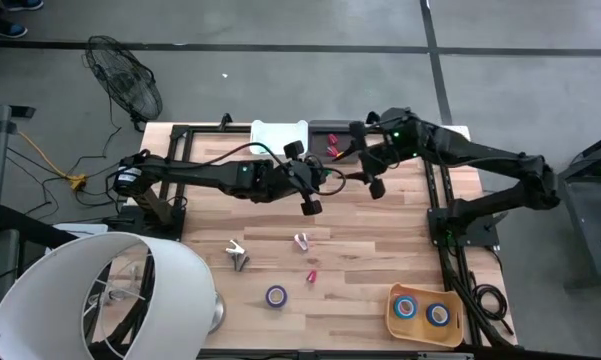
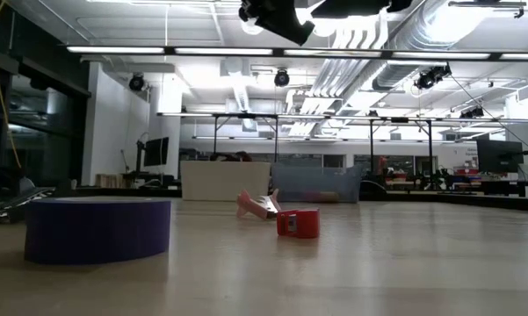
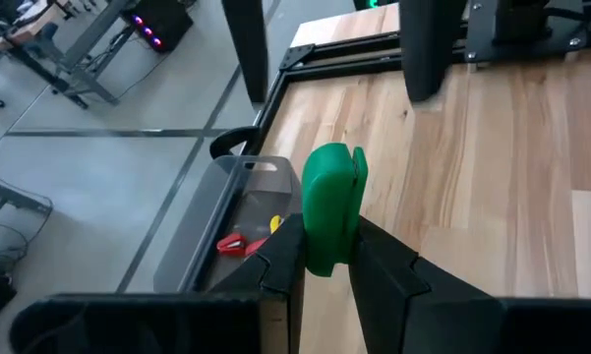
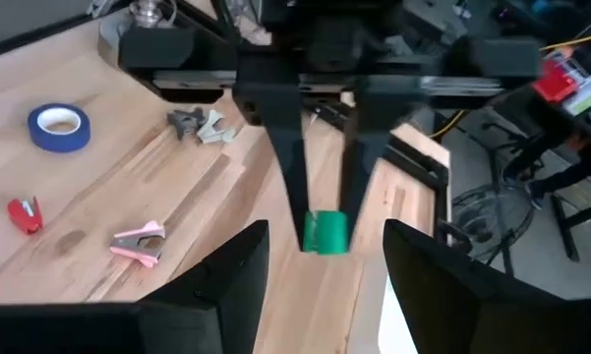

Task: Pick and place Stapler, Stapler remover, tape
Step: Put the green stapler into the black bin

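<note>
Robotics lab, exposed ceiling ducts [image 2: 378, 35], workbenches [image 2: 474, 189]

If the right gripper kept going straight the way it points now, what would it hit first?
Probably the green stapler, held in the left gripper. It sits dead centre between the right gripper's open jaws, though the depth is hard to judge.

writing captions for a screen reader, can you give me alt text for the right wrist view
The left hand hangs shut on a small green stapler above the wooden table, seen between the right hand's own open dark fingers. Farther off on the table lie a pink stapler remover, a grey one, a red stapler and a blue tape roll.
</note>
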{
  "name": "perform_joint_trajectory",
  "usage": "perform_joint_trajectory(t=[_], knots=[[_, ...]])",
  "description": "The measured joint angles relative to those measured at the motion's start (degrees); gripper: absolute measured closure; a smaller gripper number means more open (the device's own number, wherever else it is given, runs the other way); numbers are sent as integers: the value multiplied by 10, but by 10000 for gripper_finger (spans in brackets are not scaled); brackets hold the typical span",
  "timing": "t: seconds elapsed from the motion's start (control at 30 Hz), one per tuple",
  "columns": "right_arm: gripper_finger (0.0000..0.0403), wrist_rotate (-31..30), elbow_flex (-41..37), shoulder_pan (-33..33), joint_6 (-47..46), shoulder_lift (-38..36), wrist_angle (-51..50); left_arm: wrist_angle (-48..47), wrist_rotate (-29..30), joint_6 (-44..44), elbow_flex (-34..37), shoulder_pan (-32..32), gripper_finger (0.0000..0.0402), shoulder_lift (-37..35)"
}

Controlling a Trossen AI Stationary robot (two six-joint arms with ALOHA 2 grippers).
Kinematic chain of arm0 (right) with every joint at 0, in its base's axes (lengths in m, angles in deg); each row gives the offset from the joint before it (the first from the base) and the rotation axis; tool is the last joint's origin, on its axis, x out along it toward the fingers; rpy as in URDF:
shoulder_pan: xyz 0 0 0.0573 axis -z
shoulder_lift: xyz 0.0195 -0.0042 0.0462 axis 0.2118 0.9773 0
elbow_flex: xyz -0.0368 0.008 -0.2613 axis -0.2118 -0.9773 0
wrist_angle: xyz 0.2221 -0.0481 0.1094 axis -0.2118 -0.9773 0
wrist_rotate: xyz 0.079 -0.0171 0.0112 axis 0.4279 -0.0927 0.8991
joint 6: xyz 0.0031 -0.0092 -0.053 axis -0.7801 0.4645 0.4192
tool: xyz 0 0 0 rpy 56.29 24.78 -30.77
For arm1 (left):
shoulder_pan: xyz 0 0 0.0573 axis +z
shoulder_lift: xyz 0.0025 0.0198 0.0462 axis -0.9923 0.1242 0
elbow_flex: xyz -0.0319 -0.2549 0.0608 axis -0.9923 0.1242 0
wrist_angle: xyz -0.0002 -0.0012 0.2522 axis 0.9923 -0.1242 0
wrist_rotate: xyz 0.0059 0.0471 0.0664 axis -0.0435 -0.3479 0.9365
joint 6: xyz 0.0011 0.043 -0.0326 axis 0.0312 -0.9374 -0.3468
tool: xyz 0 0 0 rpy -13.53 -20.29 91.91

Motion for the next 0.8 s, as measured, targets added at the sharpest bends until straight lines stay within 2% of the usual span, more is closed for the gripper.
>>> perform_joint_trajectory(t=[0.17,0.5,0.8], knots=[[210,-25,0,-14,0,22,0,0,-1,-4,0,0,341,0],[213,-27,0,-19,-9,47,20,0,-2,-7,0,0,341,0],[267,-28,0,-19,-14,43,34,0,-2,-7,0,0,341,0]])
